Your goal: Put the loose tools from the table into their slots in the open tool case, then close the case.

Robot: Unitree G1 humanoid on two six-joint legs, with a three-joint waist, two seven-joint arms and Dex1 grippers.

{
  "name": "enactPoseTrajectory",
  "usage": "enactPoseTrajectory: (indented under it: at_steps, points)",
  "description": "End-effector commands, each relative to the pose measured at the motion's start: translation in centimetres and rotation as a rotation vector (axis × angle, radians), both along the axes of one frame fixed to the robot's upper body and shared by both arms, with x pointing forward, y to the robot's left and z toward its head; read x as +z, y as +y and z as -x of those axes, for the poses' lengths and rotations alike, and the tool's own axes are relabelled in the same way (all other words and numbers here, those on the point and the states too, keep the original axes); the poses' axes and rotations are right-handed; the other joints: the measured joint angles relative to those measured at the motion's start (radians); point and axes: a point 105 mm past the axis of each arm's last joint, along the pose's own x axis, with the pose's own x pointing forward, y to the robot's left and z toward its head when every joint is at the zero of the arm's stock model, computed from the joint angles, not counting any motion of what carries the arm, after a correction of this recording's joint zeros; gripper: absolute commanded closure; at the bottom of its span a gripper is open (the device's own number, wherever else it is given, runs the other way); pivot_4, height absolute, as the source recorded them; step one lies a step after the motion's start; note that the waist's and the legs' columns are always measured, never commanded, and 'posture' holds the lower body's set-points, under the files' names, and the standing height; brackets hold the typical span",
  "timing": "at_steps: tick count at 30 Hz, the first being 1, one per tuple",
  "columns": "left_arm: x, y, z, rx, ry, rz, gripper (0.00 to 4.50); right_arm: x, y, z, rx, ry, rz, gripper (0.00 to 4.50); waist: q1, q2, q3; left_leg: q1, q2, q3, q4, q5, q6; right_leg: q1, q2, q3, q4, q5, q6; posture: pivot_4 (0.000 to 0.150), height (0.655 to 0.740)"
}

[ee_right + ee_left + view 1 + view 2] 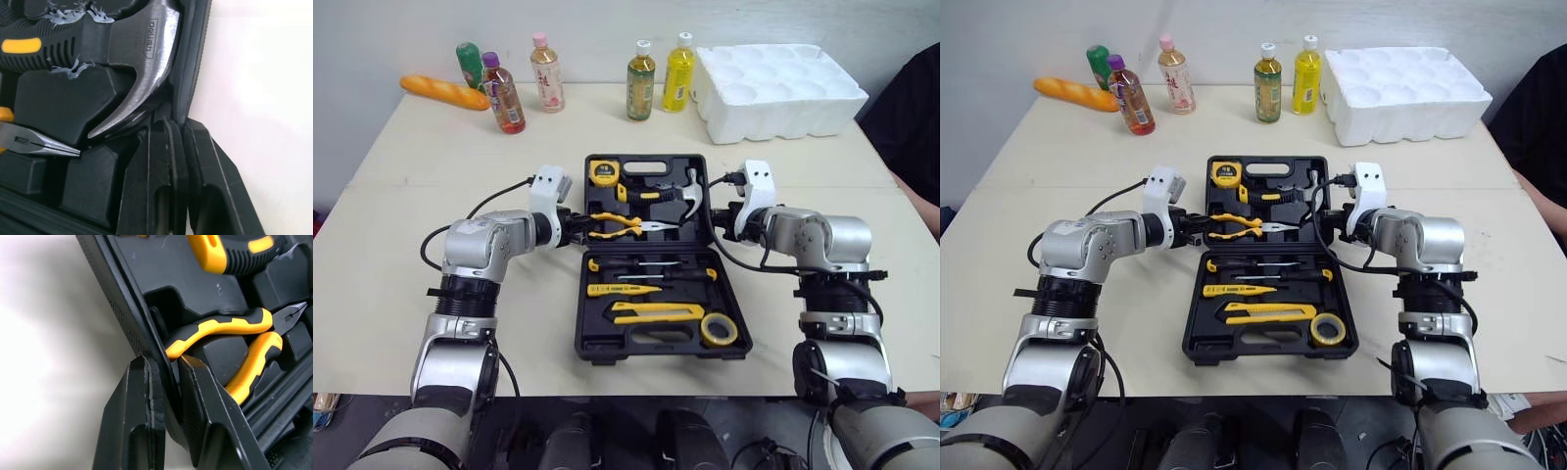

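Observation:
The black tool case (pixel 580 323) lies open mid-table, its far half (pixel 646 161) behind the hinge. In its slots sit a yellow tape measure (pixel 603 173), a hammer (pixel 690 193), yellow-handled pliers (pixel 622 225), screwdrivers (pixel 646 264), a utility knife (pixel 656 312) and a tape roll (pixel 718 329). My left gripper (pixel 579 227) is shut on the far half's left rim (pixel 122 298), beside the pliers (pixel 220 328). At the right rim (pixel 193 58), next to the hammer head (pixel 142 73), my right gripper (pixel 717 223) is likewise shut on the wall.
Along the table's far edge stand several drink bottles (pixel 503 95) and a bread loaf (pixel 443 92). A white foam tray (pixel 778 88) sits at the far right. A person in dark clothing (pixel 911 117) is at the right edge.

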Motion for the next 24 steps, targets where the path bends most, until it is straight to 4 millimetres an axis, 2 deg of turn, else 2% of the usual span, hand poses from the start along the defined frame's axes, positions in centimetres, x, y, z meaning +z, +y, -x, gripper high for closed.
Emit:
enactPoseTrajectory:
  at_steps: [1,2,5,9,13,14,17,22,24]
  points:
    - [3.2,1.3,-1.1,0.070,-0.198,-0.006,4.36,5.7,-0.9,0.0,0.008,-0.337,0.040,4.50,0.000,0.000,0.001,0.000,0.000,0.000,0.000,0.000,0.000,0.000,0.000,0.000,0.000,0.000,0.000,0.150,0.7400]
    - [3.9,1.5,-1.3,0.084,-0.248,0.005,4.36,6.4,-1.0,0.1,0.020,-0.412,0.055,4.50,0.000,0.000,0.002,-0.001,0.000,0.000,0.000,0.000,0.000,-0.001,0.000,0.000,-0.001,0.000,0.000,0.150,0.7400]
    - [5.3,2.5,-1.8,0.133,-0.386,-0.010,4.45,7.0,-1.2,0.8,0.062,-0.591,0.181,4.50,0.000,-0.001,0.003,-0.002,0.000,0.001,-0.001,0.000,0.000,-0.003,0.000,-0.001,-0.001,0.000,0.000,0.150,0.7400]
    - [7.2,2.8,-1.5,0.118,-0.627,-0.063,4.50,6.0,-0.8,1.8,0.092,-0.761,0.336,4.50,-0.003,-0.001,0.003,-0.002,0.000,0.002,-0.002,0.000,0.000,-0.004,0.000,-0.003,-0.001,0.000,0.000,0.150,0.7400]
    - [7.5,3.1,-0.9,0.118,-0.740,-0.065,4.50,4.9,-0.1,3.0,0.140,-0.892,0.452,4.50,-0.002,-0.001,0.003,-0.002,0.000,0.003,-0.002,0.000,0.000,-0.006,0.000,-0.006,-0.001,0.000,0.000,0.150,0.7400]
    - [6.9,3.3,-0.4,0.091,-0.797,-0.132,4.50,3.5,0.0,3.8,0.192,-0.935,0.561,4.50,-0.002,-0.001,0.003,-0.002,0.000,0.004,-0.002,0.000,0.000,-0.006,0.000,-0.006,-0.001,0.000,0.000,0.150,0.7400]
    - [4.5,3.8,1.0,0.017,-0.880,-0.263,4.50,-0.2,-1.5,5.3,0.241,-0.973,0.754,4.50,0.000,-0.001,0.003,-0.002,0.000,0.004,-0.002,0.000,0.001,-0.005,-0.001,-0.006,-0.001,0.000,0.000,0.150,0.7400]
    - [2.4,4.1,2.8,-0.064,-0.908,-0.346,4.50,-2.6,-1.6,6.8,0.369,-1.036,0.910,4.50,-0.001,-0.001,0.003,0.001,0.000,0.003,0.001,0.001,0.003,0.000,-0.002,-0.007,-0.001,0.001,0.002,0.150,0.7400]
    - [1.2,4.4,3.8,-0.085,-0.896,-0.372,4.50,-4.7,-1.9,7.8,0.443,-1.014,0.952,4.50,-0.002,-0.001,0.003,0.005,0.001,0.002,0.001,0.001,0.002,0.004,-0.002,-0.006,-0.002,0.001,0.002,0.150,0.7400]
